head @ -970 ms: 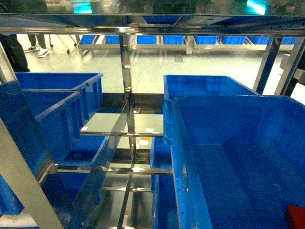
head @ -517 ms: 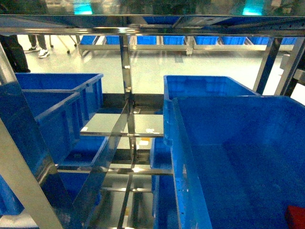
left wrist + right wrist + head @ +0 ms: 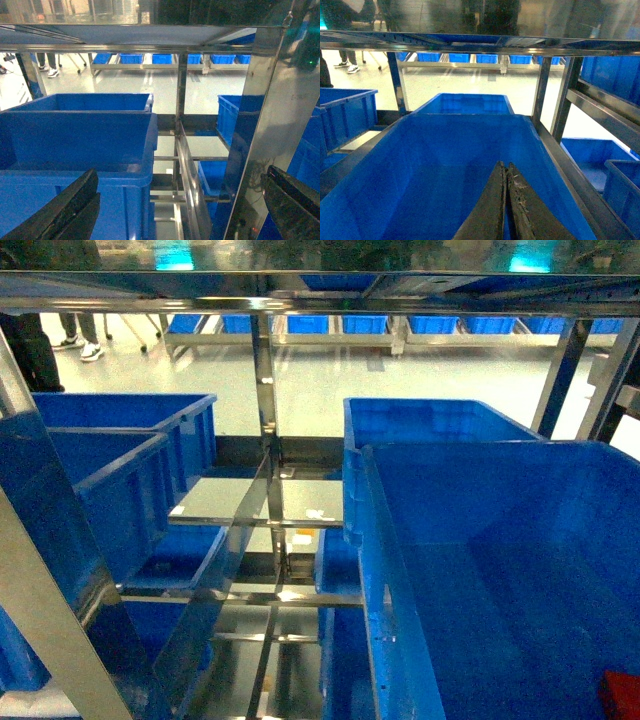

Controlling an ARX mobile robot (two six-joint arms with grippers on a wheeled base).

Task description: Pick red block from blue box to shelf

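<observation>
The red block (image 3: 622, 695) shows only as a small red patch at the lower right edge of the head view, lying on the floor of the blue box (image 3: 480, 570), in its near right part. In these pictures the box looks deep blue with smooth walls, and it sits on the right side of the shelf (image 3: 265, 420), whose shiny steel posts and decks frame the whole scene. Behind the box stands a second blue crate (image 3: 430, 420), touching or just beside its far wall. On the left of the shelf stand two more blue crates (image 3: 110, 460), one behind the other.

The right gripper (image 3: 507, 210) hangs over the near part of the blue box, its two dark fingers pressed together with nothing between them; the block is out of that camera's sight. The left gripper (image 3: 180, 210) is spread wide, one finger at each lower corner of its view, above the rim of a blue crate on the left and beside a steel post (image 3: 265, 125). Beyond the shelf lies a pale glossy floor (image 3: 330, 380) with a row of blue bins (image 3: 400, 324) far back.
</observation>
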